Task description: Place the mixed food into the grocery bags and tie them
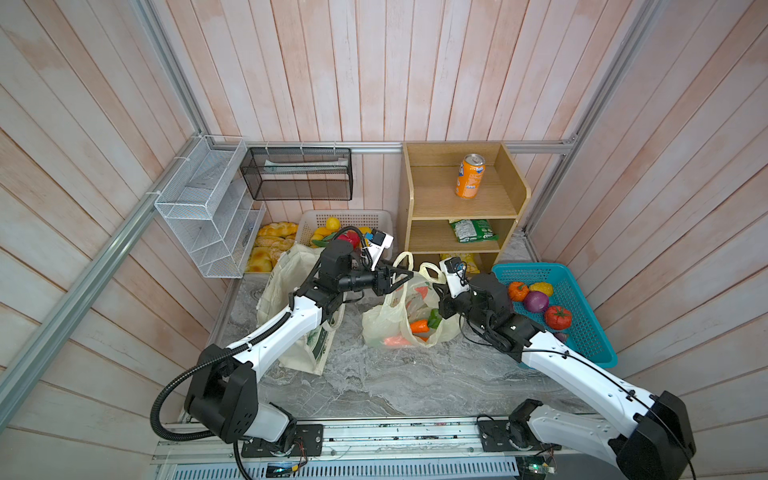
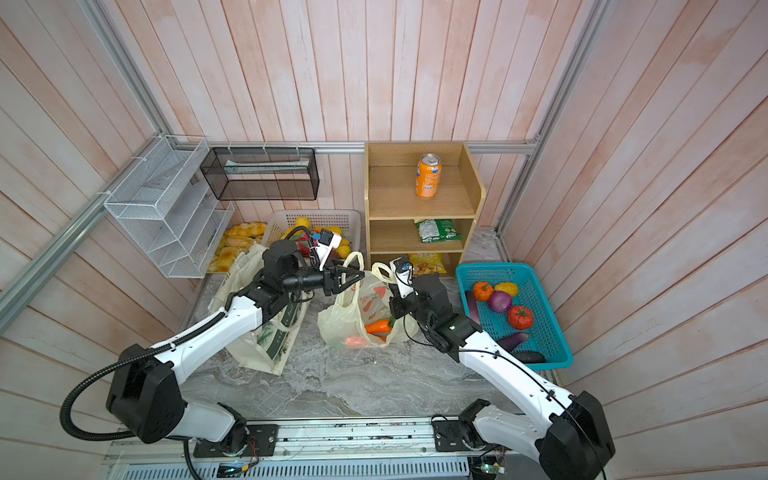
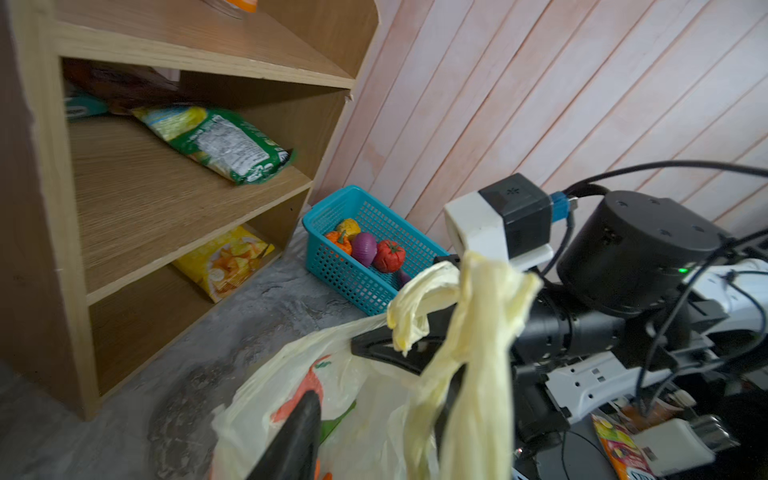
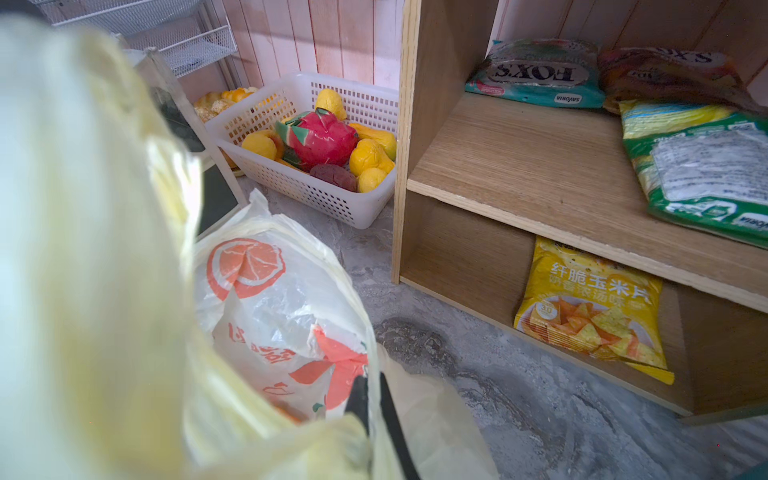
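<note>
Beside left gripper (image 1: 410, 273) fingertips (image 3: 305, 405), parted, thin pale-yellow plastic bag (image 1: 386, 320) handle (image 3: 478, 332) is standing upright; right gripper (image 4: 372, 399) is clamping bag film.

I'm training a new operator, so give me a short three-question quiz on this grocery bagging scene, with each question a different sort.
1. True or false: the carrots lie in the plastic bag.
2. What stands on the top shelf? A green packet; B orange can; C yellow packet.
3. Fill in: the ___ arm's fingers are shut on the plastic bag.
Key: 1 true; 2 B; 3 right.
</note>
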Tool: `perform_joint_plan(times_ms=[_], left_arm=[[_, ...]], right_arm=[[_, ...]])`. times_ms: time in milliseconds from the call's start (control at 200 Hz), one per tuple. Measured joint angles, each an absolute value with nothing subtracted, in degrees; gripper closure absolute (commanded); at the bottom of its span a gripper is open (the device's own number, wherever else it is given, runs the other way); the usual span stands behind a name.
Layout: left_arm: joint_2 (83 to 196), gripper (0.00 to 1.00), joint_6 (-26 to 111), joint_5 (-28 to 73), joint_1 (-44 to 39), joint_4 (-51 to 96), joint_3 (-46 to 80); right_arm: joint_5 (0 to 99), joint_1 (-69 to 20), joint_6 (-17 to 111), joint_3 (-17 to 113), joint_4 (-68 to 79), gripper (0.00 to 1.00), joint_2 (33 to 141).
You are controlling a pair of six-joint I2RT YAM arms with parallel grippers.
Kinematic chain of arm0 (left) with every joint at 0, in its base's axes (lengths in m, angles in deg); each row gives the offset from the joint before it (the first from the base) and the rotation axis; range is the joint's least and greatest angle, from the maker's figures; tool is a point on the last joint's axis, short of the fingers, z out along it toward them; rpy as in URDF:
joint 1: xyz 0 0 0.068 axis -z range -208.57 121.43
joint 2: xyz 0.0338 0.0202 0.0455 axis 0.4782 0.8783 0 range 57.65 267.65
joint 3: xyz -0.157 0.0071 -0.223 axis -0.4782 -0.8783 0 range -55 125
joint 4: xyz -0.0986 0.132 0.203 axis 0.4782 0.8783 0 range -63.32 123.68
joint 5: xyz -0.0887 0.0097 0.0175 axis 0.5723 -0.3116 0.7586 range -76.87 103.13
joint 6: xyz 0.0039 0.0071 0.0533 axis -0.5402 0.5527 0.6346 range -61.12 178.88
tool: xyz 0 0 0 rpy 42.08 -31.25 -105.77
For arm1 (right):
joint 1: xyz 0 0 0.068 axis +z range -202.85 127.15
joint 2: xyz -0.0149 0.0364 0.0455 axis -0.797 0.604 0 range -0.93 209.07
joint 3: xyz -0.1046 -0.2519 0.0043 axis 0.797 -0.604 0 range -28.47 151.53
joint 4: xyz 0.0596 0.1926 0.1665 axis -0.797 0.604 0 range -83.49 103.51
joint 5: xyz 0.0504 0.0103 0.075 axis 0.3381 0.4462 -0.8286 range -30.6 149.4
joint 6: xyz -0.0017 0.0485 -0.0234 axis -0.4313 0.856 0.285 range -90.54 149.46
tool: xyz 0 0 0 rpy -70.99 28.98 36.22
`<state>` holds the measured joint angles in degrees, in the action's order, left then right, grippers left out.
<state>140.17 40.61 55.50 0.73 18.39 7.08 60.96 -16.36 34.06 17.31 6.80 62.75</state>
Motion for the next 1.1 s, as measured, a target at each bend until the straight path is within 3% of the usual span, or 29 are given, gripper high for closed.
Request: perform_joint_plan(times_ms=[90,400,605,965,1100], left_arm=[[137.16,0.47,41.88,50.99,0.71,18.89,4.70],[125.29,0.47,41.97,39.02,2.55,17.76,-4.59],[115.48,0.46,41.71,21.07,12.75,17.08,-13.13],[116.96,0.44,45.14,-4.11,28.25,16.88,-13.18],[116.77,0.38,47.30,-8.63,32.45,16.86,-13.44]], right_arm=[[60.96,-16.36,34.32,17.31,6.78,1.00,62.88],[61.03,-16.36,34.71,17.31,6.93,1.00,63.34],[61.09,-16.36,35.52,17.31,6.98,1.00,63.80],[61.71,-16.36,36.37,17.31,7.00,1.00,64.98],[61.77,-16.36,36.75,17.31,7.00,1.00,65.02]])
